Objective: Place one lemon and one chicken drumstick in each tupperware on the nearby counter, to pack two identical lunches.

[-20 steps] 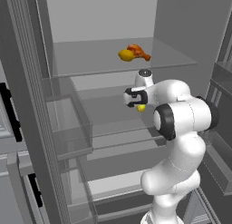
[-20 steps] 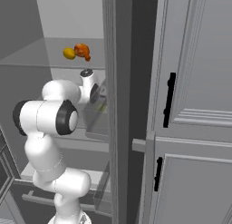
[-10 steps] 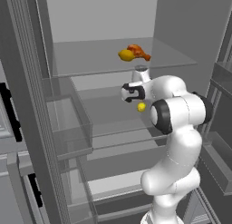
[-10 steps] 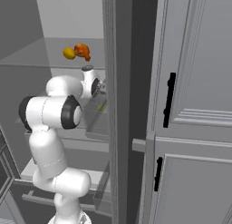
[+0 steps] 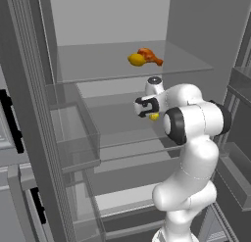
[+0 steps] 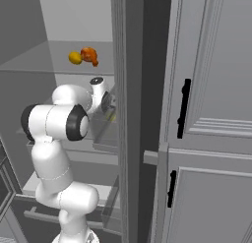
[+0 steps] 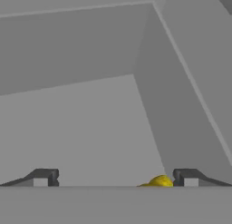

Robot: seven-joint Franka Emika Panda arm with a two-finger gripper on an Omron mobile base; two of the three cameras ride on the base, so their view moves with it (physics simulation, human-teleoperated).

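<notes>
Inside the open fridge now. In the left base view, a glass shelf (image 5: 88, 64) crosses the upper part of the frame, and on it, upper centre, a lemon (image 5: 136, 60) lies touching a drumstick (image 5: 151, 56) just to its right. Below them, mid-frame, the hand (image 5: 143, 107) reaches in over a lower shelf (image 5: 112, 123), and a second lemon (image 5: 154, 116) peeks out just beside it. In the hand view the fingers (image 7: 43, 177) stand wide apart, gripping nothing, with that lemon low in the frame beside the right fingertip.
</notes>
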